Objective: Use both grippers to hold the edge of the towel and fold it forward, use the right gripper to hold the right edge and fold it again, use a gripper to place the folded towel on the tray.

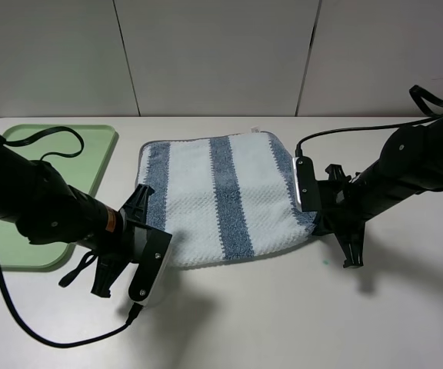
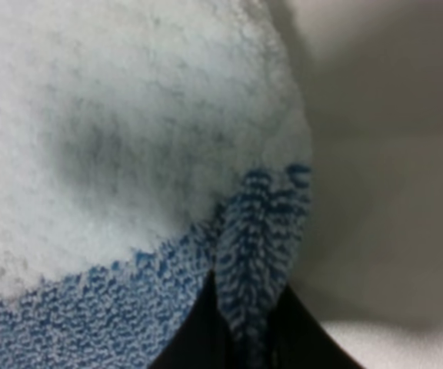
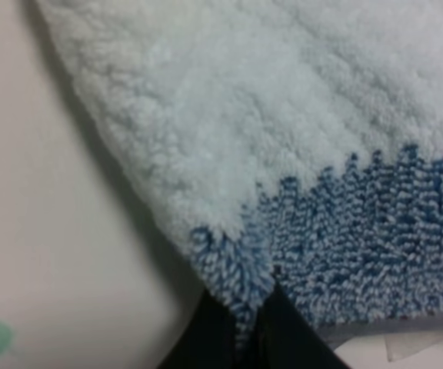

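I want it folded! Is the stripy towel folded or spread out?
Spread out: the towel lies flat on the table, all stripes showing. The left gripper and right gripper pinch its near corners.

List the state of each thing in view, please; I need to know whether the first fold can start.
towel: lying spread out on the table, both front corners pinched.
left gripper: shut on the towel's front left corner.
right gripper: shut on the towel's front right corner.
tray: on the table left of the towel, no towel on it.
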